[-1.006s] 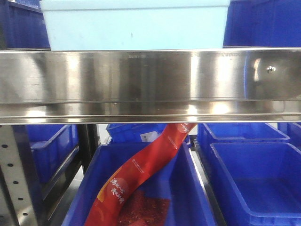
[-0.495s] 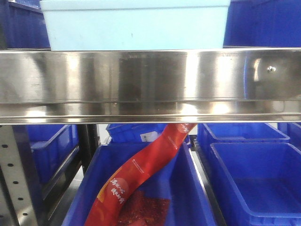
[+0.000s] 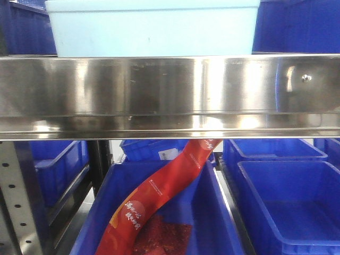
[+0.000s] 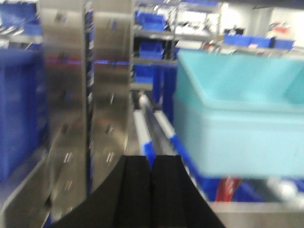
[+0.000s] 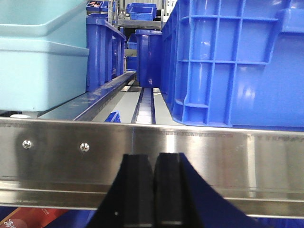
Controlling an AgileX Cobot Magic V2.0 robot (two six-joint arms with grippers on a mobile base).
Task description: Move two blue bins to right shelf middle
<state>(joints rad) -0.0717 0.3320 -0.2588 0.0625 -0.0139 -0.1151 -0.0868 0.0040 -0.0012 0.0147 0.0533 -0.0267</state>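
Both claws empty before the steel rail, a blue bin nearest the right one.

We found the right claw (image 5: pixel 153 190) at the bottom centre of its wrist view, fingers pressed together and holding nothing, just short of the broad brushed-steel rail (image 5: pixel 199 161). A blue bin (image 5: pixel 232 61) stood on the tier behind that rail, filling the upper right of the frame, so it lay above and to the right of the claw, its side running back into the rack. The left claw (image 4: pixel 152 190) was likewise closed and empty at the bottom of its blurred view, facing a pale teal bin (image 4: pixel 242 118) at right. We judged the right arm nearer the blue bin. Lower blue bins (image 3: pixel 287 196) showed below the rail in the front view.
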